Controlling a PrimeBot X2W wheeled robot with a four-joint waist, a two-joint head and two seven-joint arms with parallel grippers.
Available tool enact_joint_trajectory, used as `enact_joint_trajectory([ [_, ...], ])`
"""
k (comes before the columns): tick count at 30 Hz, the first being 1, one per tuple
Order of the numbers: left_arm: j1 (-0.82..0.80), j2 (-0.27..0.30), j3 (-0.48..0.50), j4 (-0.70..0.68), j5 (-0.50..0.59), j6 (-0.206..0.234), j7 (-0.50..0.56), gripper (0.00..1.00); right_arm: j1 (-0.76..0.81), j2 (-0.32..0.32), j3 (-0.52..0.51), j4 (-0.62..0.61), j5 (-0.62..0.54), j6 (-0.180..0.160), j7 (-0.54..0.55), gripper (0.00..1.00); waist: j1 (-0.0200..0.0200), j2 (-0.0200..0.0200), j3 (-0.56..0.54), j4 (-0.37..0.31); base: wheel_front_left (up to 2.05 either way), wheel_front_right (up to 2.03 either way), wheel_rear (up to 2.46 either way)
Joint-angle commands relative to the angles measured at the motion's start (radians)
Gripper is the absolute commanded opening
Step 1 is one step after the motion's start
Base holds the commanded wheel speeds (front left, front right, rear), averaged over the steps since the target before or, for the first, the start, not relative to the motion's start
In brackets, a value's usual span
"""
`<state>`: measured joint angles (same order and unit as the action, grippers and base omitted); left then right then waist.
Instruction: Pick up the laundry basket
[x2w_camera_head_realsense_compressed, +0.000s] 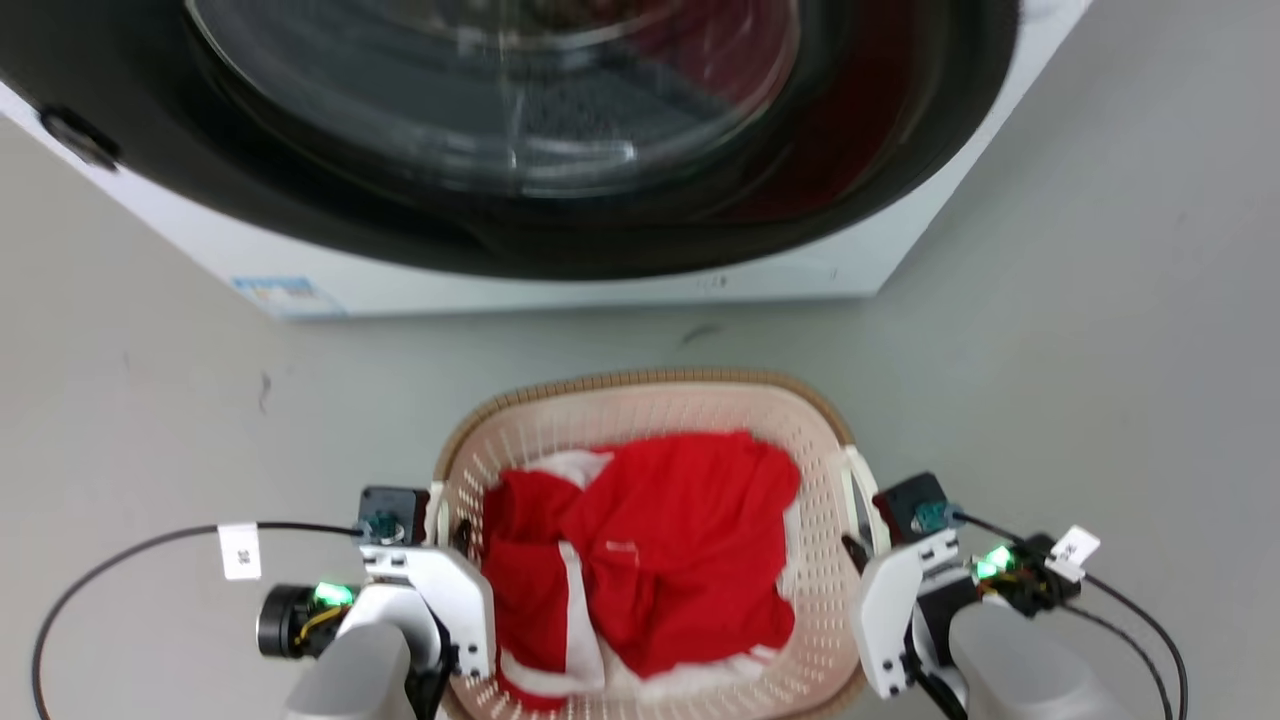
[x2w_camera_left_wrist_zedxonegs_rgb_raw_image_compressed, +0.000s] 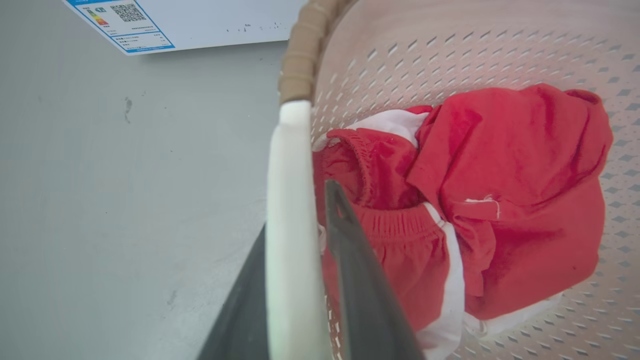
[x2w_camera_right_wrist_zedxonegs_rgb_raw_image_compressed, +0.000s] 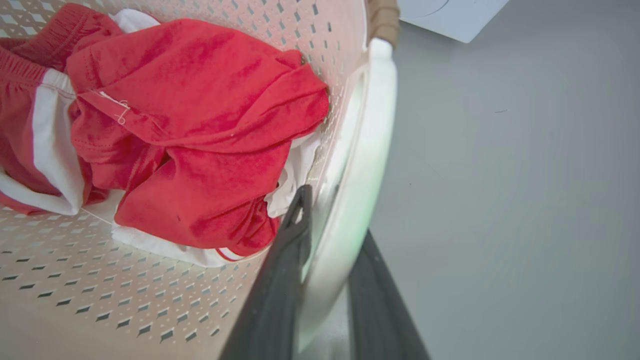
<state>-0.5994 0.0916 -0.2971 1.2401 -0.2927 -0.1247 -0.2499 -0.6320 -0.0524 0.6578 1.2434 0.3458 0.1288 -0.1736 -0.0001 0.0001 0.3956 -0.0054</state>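
Observation:
The laundry basket (x2w_camera_head_realsense_compressed: 640, 412) stands low in the middle of the head view, cream with perforated walls and a brown rim, holding red and white clothes (x2w_camera_head_realsense_compressed: 650, 540). My left gripper (x2w_camera_head_realsense_compressed: 448, 530) is at its left white handle (x2w_camera_left_wrist_zedxonegs_rgb_raw_image_compressed: 290, 210). In the left wrist view the two dark fingers (x2w_camera_left_wrist_zedxonegs_rgb_raw_image_compressed: 360, 280) press against that handle from both sides. My right gripper (x2w_camera_head_realsense_compressed: 865, 548) is at the right handle (x2w_camera_right_wrist_zedxonegs_rgb_raw_image_compressed: 365, 165), and its fingers (x2w_camera_right_wrist_zedxonegs_rgb_raw_image_compressed: 285, 270) clamp it the same way. I cannot tell whether the basket touches the floor.
A white front-loading washer (x2w_camera_head_realsense_compressed: 600, 285) with a dark round door (x2w_camera_head_realsense_compressed: 500, 90) stands just beyond the basket, a blue label (x2w_camera_head_realsense_compressed: 275, 292) at its lower left corner. Grey floor (x2w_camera_head_realsense_compressed: 1080, 330) spreads on both sides. Black cables (x2w_camera_head_realsense_compressed: 120, 560) trail from each wrist.

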Motion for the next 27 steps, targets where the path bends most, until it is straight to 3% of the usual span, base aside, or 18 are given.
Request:
enact_joint_trajectory([
  [1,0.026,-0.004,-0.031,0.007,-0.008,-0.009,0.011,0.0,0.015,0.004,0.013,0.003,0.009,0.003,0.008,0.0,0.0001,-0.0001,-0.088,-0.014,0.0,0.0,0.0],
  [13,0.083,0.011,-0.182,-0.004,-0.157,-0.01,0.116,0.0,0.071,0.003,0.059,0.031,0.066,0.003,0.087,0.0,0.0001,-0.0001,-0.27,-0.025,0.0,0.0,0.0],
  [27,0.145,0.033,-0.307,-0.021,-0.29,-0.011,0.219,0.0,0.13,-0.001,0.071,0.042,0.098,0.002,0.129,0.0,0.0001,-0.0001,-0.39,0.001,0.0,0.0,0.0],
])
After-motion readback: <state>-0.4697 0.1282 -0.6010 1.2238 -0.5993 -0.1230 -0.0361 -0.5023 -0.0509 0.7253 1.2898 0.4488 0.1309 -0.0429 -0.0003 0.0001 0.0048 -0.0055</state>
